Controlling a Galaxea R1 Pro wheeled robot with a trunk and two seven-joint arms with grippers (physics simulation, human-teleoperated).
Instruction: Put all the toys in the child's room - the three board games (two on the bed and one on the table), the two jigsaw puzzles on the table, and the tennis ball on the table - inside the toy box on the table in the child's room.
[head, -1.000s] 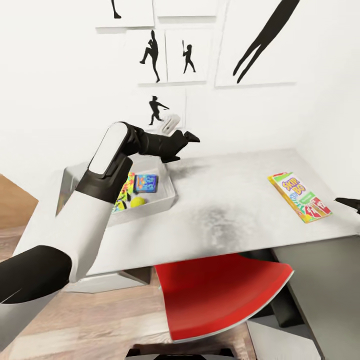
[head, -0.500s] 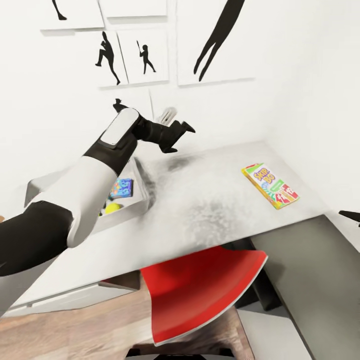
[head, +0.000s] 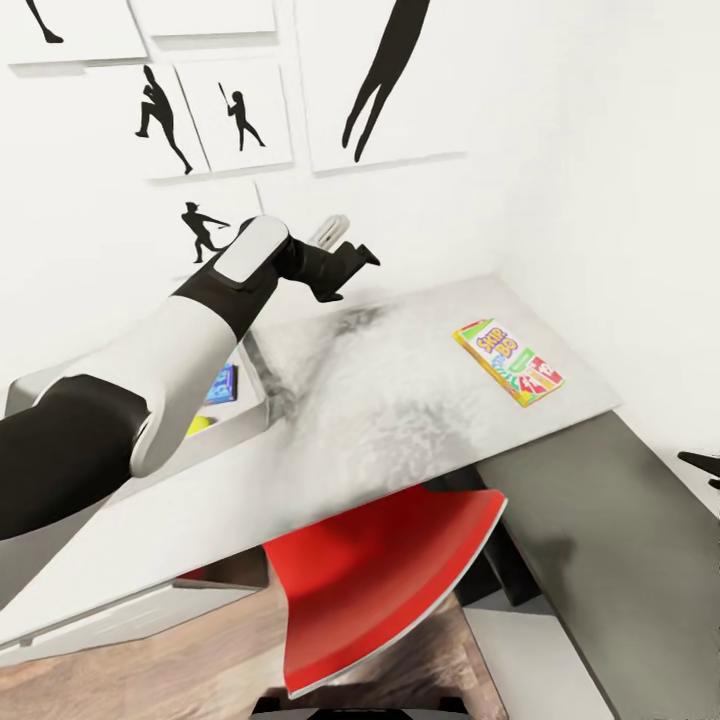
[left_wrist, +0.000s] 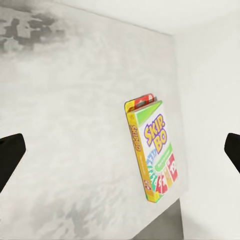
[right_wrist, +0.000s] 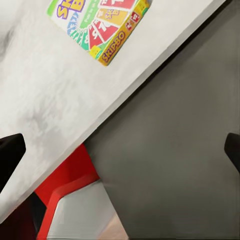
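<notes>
Yellow-edged board game: the Skip-Bo box (head: 508, 361) lies flat on the light grey wing of the table (head: 400, 420), near its far right corner, close to the seam with the dark grey wing (head: 600, 540).
Long axis: in the head view the box runs diagonally, from the back wall toward the dark wing's edge; neither long side squares up to either arm.
Left gripper (head: 350, 262): hangs above the table between the toy box and the game, fingers pointing toward the game; its wrist view shows both fingertips at the frame's edges with the box (left_wrist: 152, 150) between them, so the jaws are spread wide and empty.
Right gripper (head: 700, 466): just a dark tip at the head view's right edge; its wrist view shows spread, empty fingertips, with the game (right_wrist: 100, 27) at the margin beyond the table seam.
Toy box (head: 250, 400): at the table's left, partly behind the left arm, holding a blue game (head: 222, 384) and something yellow-green (head: 198, 425).
Nearer arm: hard to call; the left looks better aimed, judging by its wrist view.
</notes>
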